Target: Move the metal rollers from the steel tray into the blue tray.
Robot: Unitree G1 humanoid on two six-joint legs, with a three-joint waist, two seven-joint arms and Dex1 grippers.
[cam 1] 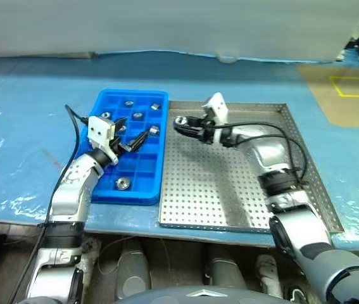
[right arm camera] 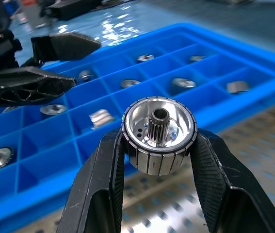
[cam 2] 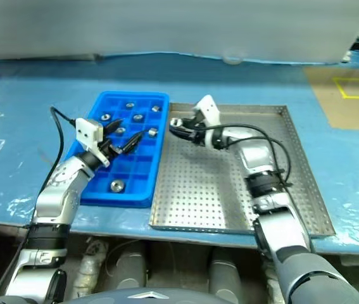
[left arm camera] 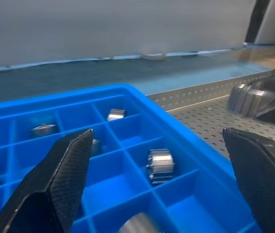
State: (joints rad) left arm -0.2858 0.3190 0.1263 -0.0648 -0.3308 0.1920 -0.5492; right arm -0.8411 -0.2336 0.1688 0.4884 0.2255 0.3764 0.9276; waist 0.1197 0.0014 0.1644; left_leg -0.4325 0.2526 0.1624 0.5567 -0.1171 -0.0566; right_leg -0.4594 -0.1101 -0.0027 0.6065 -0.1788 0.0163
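Right gripper [right arm camera: 159, 160] clamped on one metal roller [right arm camera: 159, 133], ribbed shiny cylinder with toothed hub, held above steel tray [cam 1: 230, 190] near its far-left corner, likely heading for blue tray [cam 1: 106, 193]. Left gripper [cam 1: 130, 136] spread wide over blue compartments, holding nothing. Several rollers [cam 1: 122, 183] sit in moulded plastic cells. Steel floor perforated, low rim.

left gripper [cam 1: 130, 140] over blue tray [cam 1: 106, 190]

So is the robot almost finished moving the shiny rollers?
Nearly. Several rollers already sit in the blue tray. The right gripper pinches one more roller, carrying it over. The steel tray looks bare otherwise, so this may be the last.
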